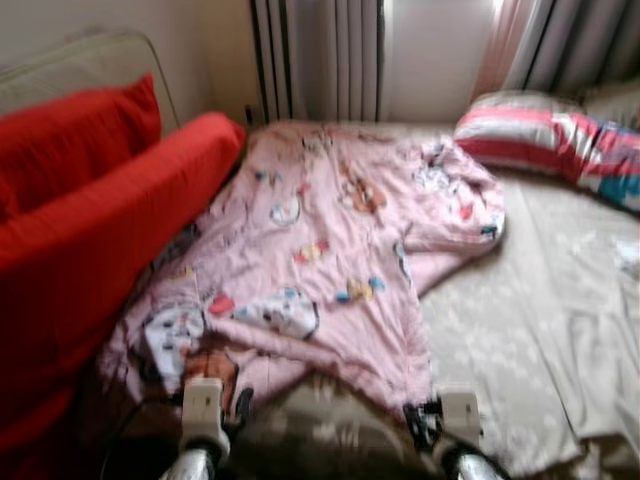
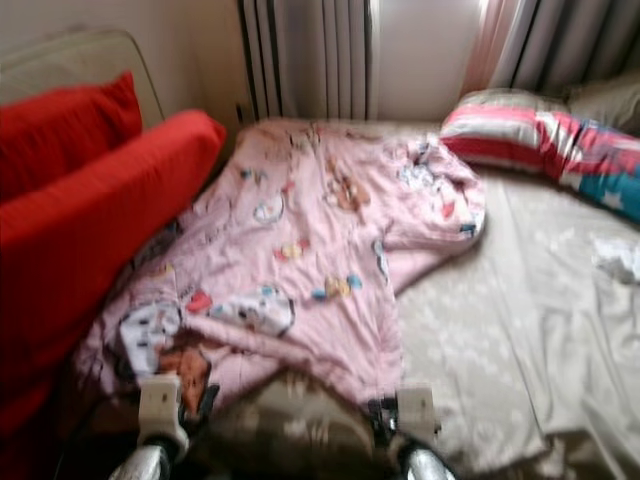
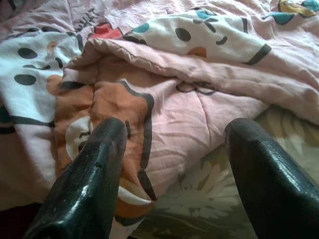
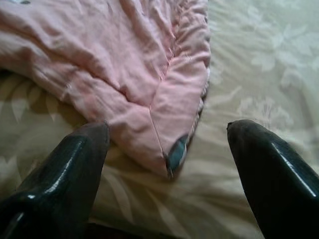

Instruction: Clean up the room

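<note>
Both grippers, left (image 3: 169, 149) and right (image 4: 167, 144), fingers apart over quilt (image 1: 330, 250) near edge, lower frame; red cushions (image 1: 90, 210) left, striped pillow (image 1: 540, 135) upper right, on bed (image 1: 530, 330)

The pink quilt (image 1: 330, 260) covers the bed's left half up to the head edge, with red cushions (image 1: 90, 230) crowding that left edge. The beige sheet (image 1: 520, 330) along the right side lies open, with a striped pillow (image 1: 550, 140) blocking the far right corner. Bare sheet shows at the foot edge.
</note>
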### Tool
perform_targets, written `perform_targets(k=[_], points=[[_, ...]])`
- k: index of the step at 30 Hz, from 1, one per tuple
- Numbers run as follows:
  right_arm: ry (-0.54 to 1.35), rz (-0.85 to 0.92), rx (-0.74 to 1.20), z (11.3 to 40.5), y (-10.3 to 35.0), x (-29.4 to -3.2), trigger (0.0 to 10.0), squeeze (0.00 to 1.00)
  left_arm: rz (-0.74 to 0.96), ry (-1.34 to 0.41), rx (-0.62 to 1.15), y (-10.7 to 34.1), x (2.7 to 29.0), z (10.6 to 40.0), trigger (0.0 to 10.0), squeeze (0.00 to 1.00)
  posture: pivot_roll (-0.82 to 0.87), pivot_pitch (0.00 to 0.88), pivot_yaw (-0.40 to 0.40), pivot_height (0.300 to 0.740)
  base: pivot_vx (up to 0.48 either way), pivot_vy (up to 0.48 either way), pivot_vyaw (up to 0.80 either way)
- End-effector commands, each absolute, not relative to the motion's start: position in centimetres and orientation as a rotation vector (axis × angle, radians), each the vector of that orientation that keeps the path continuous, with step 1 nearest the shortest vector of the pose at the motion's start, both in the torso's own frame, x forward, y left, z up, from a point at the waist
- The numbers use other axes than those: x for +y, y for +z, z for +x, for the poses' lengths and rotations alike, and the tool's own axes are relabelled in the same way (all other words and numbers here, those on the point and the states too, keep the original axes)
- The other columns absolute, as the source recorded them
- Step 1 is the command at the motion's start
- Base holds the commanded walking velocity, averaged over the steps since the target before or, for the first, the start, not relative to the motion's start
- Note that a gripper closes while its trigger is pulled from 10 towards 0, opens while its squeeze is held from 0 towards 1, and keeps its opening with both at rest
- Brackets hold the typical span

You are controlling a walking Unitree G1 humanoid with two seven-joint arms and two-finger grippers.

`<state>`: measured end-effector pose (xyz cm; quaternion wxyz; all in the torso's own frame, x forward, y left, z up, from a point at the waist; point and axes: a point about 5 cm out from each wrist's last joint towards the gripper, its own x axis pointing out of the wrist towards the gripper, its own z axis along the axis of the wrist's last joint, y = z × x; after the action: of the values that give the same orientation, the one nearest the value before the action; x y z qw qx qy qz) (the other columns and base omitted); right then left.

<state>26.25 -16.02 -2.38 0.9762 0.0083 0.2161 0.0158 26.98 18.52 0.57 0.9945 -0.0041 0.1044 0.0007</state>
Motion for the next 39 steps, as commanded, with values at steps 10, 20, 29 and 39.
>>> perform_targets(k=[10, 20, 29, 39], points=[[0.072, 0.017, 0.402, 26.5, -2.0, -15.5, 10.0, 0.0, -0.015, -0.009, 0.211, 0.6, 18.5, 27.0, 10.0, 0.0, 0.02, 0.122, 0.04, 0.59, 0.0, 0.0, 0.0], [0.074, 0.025, 0.403, 26.3, -2.2, -15.5, 10.0, 0.0, -0.008, -0.027, 0.209, 0.7, 18.3, 27.0, 10.0, 0.0, 0.02, 0.131, 0.042, 0.59, 0.0, 0.0, 0.32], [0.043, 0.007, 0.368, 26.9, -1.5, -15.8, 10.0, 0.0, -0.004, -0.034, 0.207, 0.6, 18.2, 26.7, 10.0, 0.0, 0.02, 0.15, 0.045, 0.59, 0.0, 0.0, 0.0], [0.034, 0.0, 0.347, 28.0, -0.6, -15.9, 10.0, 0.0, 0.004, -0.035, 0.202, 0.7, 18.4, 26.6, 10.0, 0.0, 0.02, 0.164, 0.047, 0.59, 0.149, 0.0, 0.0]])
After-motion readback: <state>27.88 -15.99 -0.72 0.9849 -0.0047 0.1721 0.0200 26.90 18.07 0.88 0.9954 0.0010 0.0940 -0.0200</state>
